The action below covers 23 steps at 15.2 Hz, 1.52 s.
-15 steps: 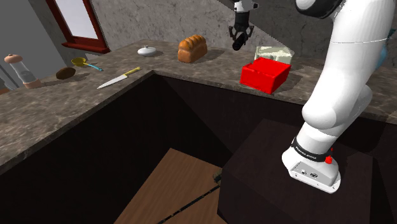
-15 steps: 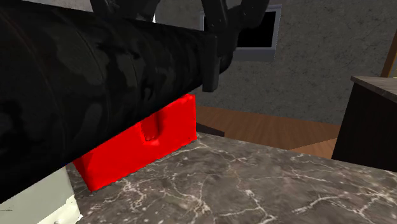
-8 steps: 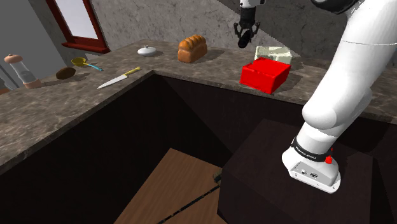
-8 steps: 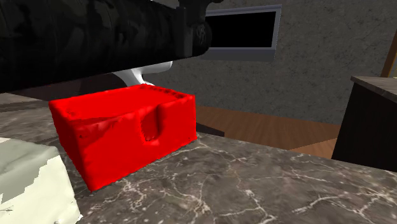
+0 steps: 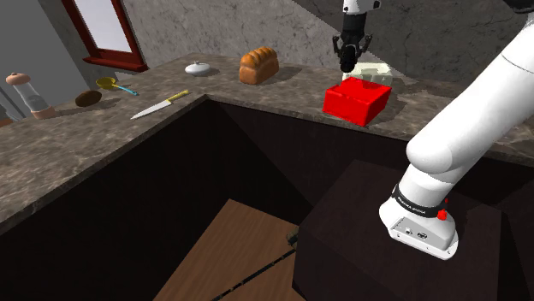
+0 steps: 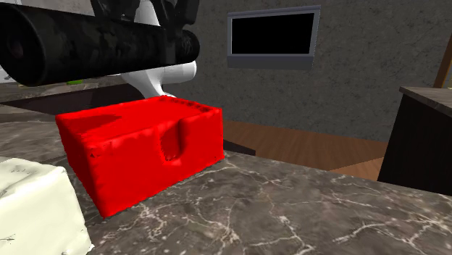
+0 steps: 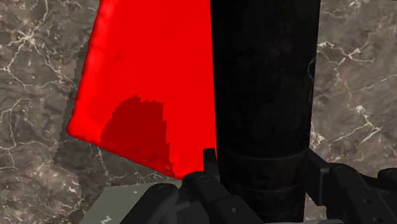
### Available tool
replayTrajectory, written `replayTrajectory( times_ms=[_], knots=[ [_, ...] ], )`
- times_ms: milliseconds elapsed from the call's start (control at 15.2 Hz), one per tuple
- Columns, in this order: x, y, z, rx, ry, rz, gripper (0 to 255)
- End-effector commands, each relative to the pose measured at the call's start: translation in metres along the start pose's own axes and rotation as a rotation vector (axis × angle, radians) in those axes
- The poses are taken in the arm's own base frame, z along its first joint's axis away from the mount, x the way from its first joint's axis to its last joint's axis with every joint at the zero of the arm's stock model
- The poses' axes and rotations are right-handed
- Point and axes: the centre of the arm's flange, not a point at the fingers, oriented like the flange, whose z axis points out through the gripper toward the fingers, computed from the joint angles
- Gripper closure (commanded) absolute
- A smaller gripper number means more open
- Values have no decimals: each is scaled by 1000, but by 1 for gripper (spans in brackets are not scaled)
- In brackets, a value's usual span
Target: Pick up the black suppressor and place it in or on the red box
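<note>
surface: dark marbled countertop (image 5: 77, 145) | on it: red box (image 5: 357, 101), pale block (image 5: 375, 72), bread loaf (image 5: 258, 64), knife (image 5: 159, 104), white dish (image 5: 198, 68)

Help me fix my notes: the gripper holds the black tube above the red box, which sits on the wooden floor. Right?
No: the red box sits on the marbled counter, not the wooden floor; the shoulder view shows it. The gripper does hold the black tube above it.

Black suppressor (image 7: 264, 95) (faint mottling); red box (image 6: 137, 148); grey counter (image 6: 290, 210), white veining; brown loaf (image 5: 258, 64).
</note>
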Motion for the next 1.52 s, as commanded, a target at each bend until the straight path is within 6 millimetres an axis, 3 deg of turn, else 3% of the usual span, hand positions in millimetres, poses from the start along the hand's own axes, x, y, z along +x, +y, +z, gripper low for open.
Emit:
replayTrajectory(
  times_ms=[0, 264, 1056, 1452],
  knots=[
    [-19, 21, 1, 1, 1, 0, 255],
    [-54, 61, 3, 1, 1, 0, 255],
    [-55, 58, 67, 1, 1, 0, 255],
    [-55, 58, 70, 1, 1, 0, 255]
  ],
)
